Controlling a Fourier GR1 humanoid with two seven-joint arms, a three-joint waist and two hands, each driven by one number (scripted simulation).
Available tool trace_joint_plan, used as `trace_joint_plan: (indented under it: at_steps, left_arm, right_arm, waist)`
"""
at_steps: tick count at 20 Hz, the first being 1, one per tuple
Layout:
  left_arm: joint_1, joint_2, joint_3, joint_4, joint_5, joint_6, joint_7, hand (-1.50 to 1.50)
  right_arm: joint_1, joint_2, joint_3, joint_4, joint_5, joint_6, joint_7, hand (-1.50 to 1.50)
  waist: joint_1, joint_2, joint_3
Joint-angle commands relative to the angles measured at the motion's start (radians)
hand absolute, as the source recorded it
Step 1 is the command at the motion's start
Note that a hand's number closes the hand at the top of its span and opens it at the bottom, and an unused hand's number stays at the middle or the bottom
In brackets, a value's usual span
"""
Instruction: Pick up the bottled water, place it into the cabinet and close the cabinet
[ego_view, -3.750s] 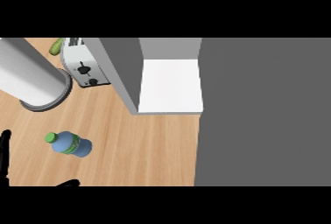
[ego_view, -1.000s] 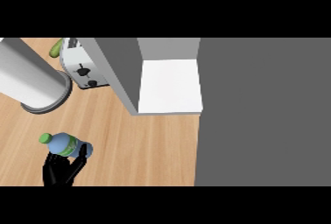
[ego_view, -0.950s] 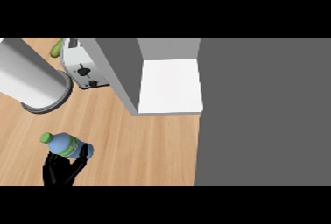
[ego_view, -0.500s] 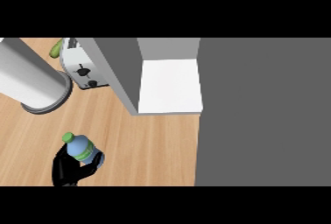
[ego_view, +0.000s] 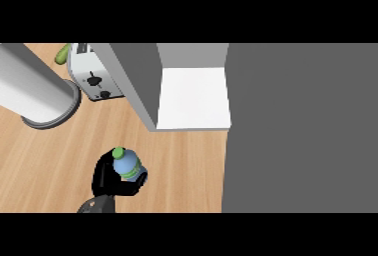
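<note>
The left robot hand (ego_view: 111, 182) comes in from the lower edge at about 7 o'clock. Its black fingers and thumb are curled round the lower body of the bottled water (ego_view: 128, 164). The bottle sits in that grasp over the wooden counter (ego_view: 44, 160), and its green cap (ego_view: 118, 152) leans toward 11 o'clock. The open cabinet (ego_view: 193, 97), with its white shelf floor, lies toward 1 o'clock of the bottle, near but apart. The right hand does not show.

The bottle looks like a small, stiff plastic cylinder with a smooth wall. I judge it fairly light but slippery, and liable to swing or slide if held only near one end. The best hold is round the middle of the body, below the green band, with the thumb opposing the fingers; the present grasp looks close to that. Since it is tilted, it should be brought upright before it is set on the shelf.

Nearly four seconds ago the bottle was on the counter toward 8 o'clock, with the hand only at the left edge and not touching it. A second ago the hand had closed beneath it. Since half a second ago, bottle and hand have shifted toward 3 o'clock, nearer the cabinet. The toaster (ego_view: 96, 82) and the grey cylinder (ego_view: 33, 92) at 10 o'clock have not moved.
</note>
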Motion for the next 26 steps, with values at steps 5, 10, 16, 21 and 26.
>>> trace_joint_plan:
  at_steps: [5,10,16,21,26]
  left_arm:
    - [-0.023,-0.018,-0.207,-0.16,0.164,0.076,0.17,1.5]
    - [-0.058,-0.019,-0.382,-0.293,0.292,0.245,0.266,1.5]
    - [-0.136,-0.019,-0.495,-0.426,0.231,0.493,0.348,1.5]
    - [-0.273,-0.019,-0.604,-0.374,0.321,0.628,0.362,1.5]
    - [-0.348,-0.019,-0.646,-0.417,0.284,0.759,0.493,1.5]
  right_arm:
    - [-0.022,0.024,0.042,-0.085,-0.022,-0.039,0.096,-1.5]
    - [0.027,0.007,-0.003,-0.073,-0.06,-0.006,0.025,-1.5]
    - [0.022,-0.006,-0.007,-0.053,-0.045,0.011,0.016,-1.5]
    - [-0.019,-0.009,-0.056,-0.025,-0.068,0.015,0.015,-1.5]
    - [-0.006,0.012,-0.026,-0.09,-0.074,-0.004,0.054,-1.5]
  waist:
    - [0.016,-0.001,-0.003]
    - [0.004,-0.004,-0.003]
    - [0.001,-0.003,-0.003]
    - [-0.015,0.004,-0.004]
    - [-0.005,0.001,-0.003]
